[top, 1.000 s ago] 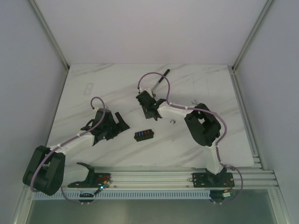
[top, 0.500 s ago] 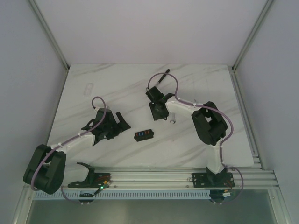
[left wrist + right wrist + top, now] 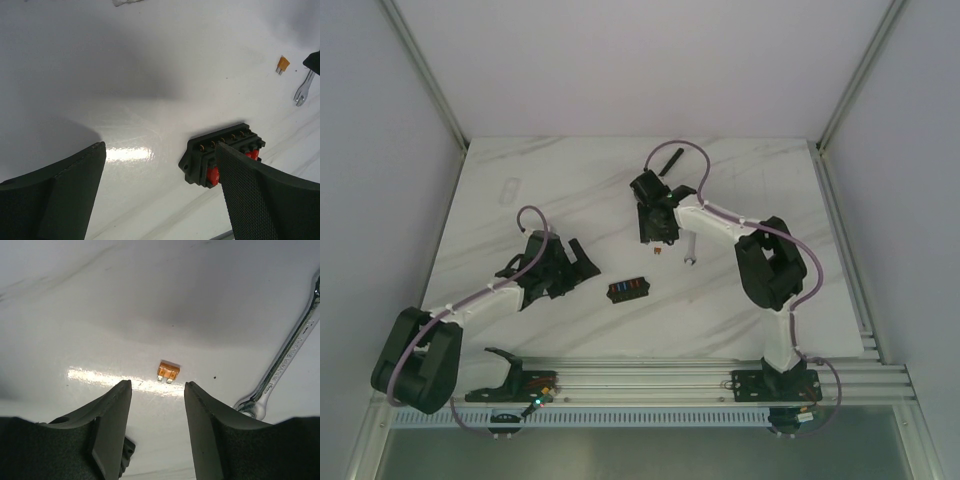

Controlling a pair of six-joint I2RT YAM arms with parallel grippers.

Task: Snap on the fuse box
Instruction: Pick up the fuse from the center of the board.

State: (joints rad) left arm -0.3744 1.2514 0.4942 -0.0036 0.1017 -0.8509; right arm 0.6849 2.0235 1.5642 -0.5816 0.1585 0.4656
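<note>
The fuse box [image 3: 627, 290] is a small black box with red, blue and orange fuses, lying flat near the table's middle. In the left wrist view the fuse box [image 3: 220, 156] lies just beyond my right fingertip, partly hidden by it. My left gripper [image 3: 585, 264] is open and empty just left of the box, and it is also open in its own view [image 3: 160, 147]. My right gripper [image 3: 658, 236] is open and empty behind the box. In its own view the right gripper [image 3: 157, 384] hovers over a loose orange fuse [image 3: 168, 372].
A small wrench [image 3: 690, 250] lies right of the right gripper and also shows in the right wrist view [image 3: 285, 365]. A black pen-like tool [image 3: 670, 160] lies at the back. A clear lid [image 3: 510, 189] lies far left. The front rail holds a black holder [image 3: 505, 362].
The right gripper has moved right and towards the back, uncovering the loose fuse. The left arm has barely moved.
</note>
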